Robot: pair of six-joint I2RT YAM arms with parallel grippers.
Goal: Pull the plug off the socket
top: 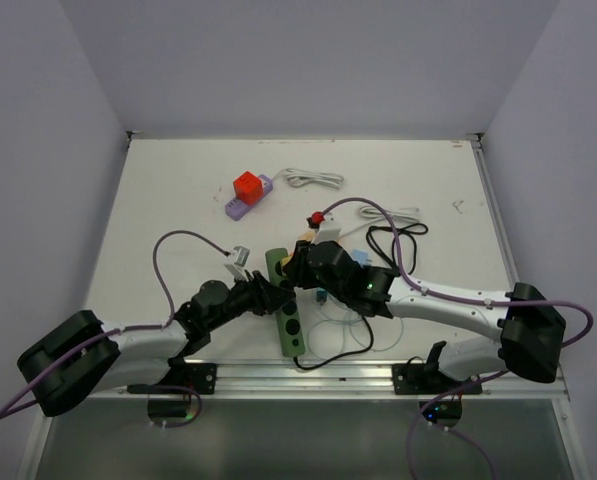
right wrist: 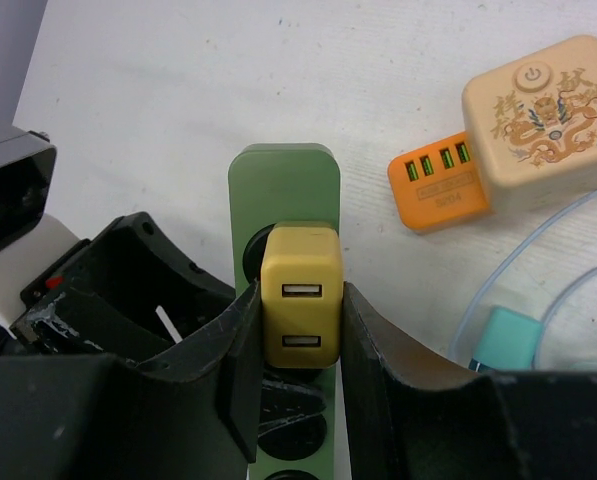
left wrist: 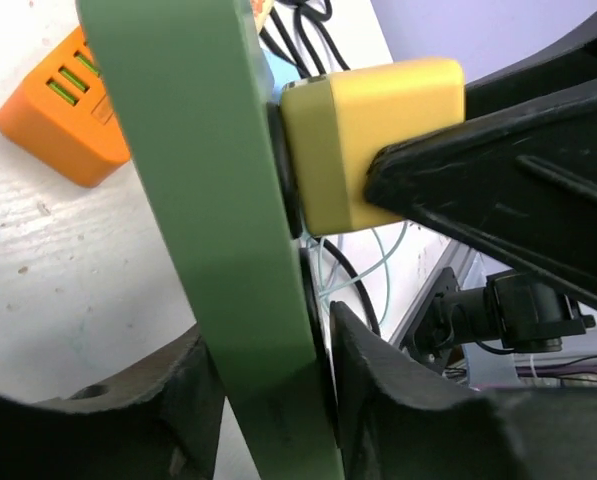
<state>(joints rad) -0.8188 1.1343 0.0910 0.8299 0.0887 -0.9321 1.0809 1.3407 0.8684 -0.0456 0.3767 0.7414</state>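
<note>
Okay, green power strip point(top: 290, 320) is stretching away from the arm bases over the white table point(top: 178, 190); cannot tell whether all of it is resting flat. Yellow plug point(right wrist: 300, 298), a boxy charger with 2 USB ports showing on its outer face, is sitting in a socket near the strip's far end. In the left wrist view its base is pressing against the strip's socket face with no visible gap.

Right gripper point(right wrist: 298, 345) is clamping the yellow plug, 1 finger on each side, and the fingers point(right wrist: 240, 350) are touching its side walls. Left gripper point(left wrist: 268, 400) is squeezing the strip itself, narrow, 1 finger on each side of the green body, just nearer the strip's middle than the plugged socket. Both arms are meeting over the strip, the left one reaching in from the strip's left and the right one from its right.

Orange USB charger point(right wrist: 436, 182) is lying just beside the strip's far end, touching a beige adapter point(right wrist: 543, 115) with a dragon print. Teal block point(right wrist: 501, 345) is sitting close to the strip's right side, near its middle. Purple strip point(top: 250, 203) carrying a red cube point(top: 246, 184) is lying well beyond the green strip's far end, with a bundled white cable point(top: 313, 178) just to its right.
</note>
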